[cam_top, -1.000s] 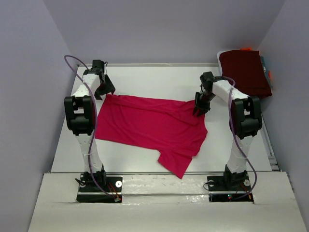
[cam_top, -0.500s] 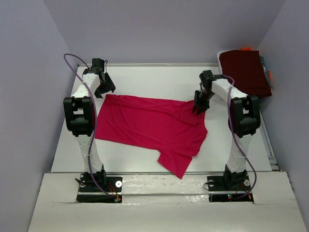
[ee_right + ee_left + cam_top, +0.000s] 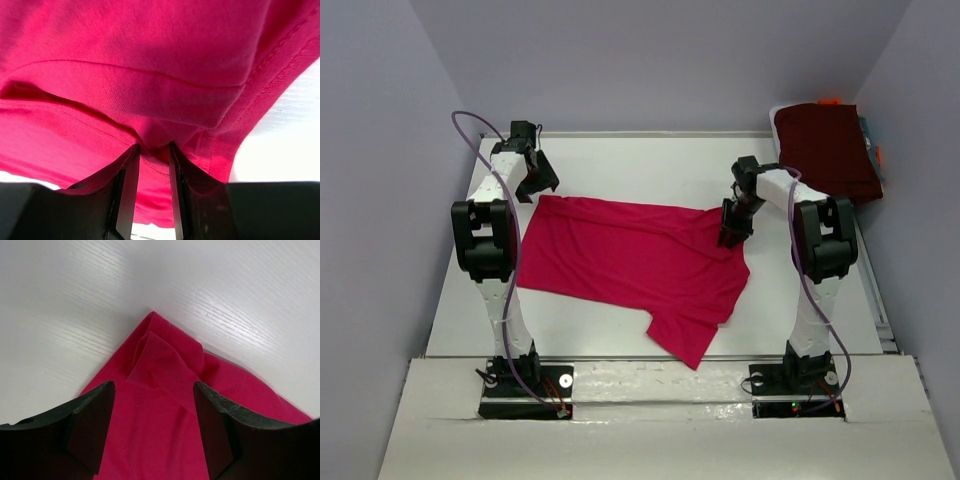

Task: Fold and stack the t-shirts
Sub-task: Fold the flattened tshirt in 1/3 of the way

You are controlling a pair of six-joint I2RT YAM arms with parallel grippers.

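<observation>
**Top external view: right gripper (image 3: pixel 735 230) reaches down to the pink shirt (image 3: pixel 630 265), left gripper (image 3: pixel 535 182) hangs open at its far corner**

Closest to the arm bases, one flap of the pink shirt points toward the near edge of the white table (image 3: pixel 620 165). From there the shirt spreads flat across the middle of the table, between the two arms. Its left side is smooth and its right side is slightly rumpled.

Farther back on the right, the right gripper comes down onto the shirt's far right edge. In the right wrist view its two dark fingers (image 3: pixel 125 195) stand close together, with a small gap and no cloth clamped between their tips. A stitched seam curves across the cloth above them, and bare table shows at the right.

On the left, at about the same depth, the left gripper sits at the shirt's far left corner. The left wrist view shows its fingers (image 3: pixel 90 425) spread wide, one on each side of that corner, grasping nothing. The corner has a small fold turned over on itself. Whether the fingers touch the cloth I cannot tell.

Farthest back, in the far right corner, a dark maroon shirt (image 3: pixel 830 150) lies folded, well apart from the pink one.
</observation>
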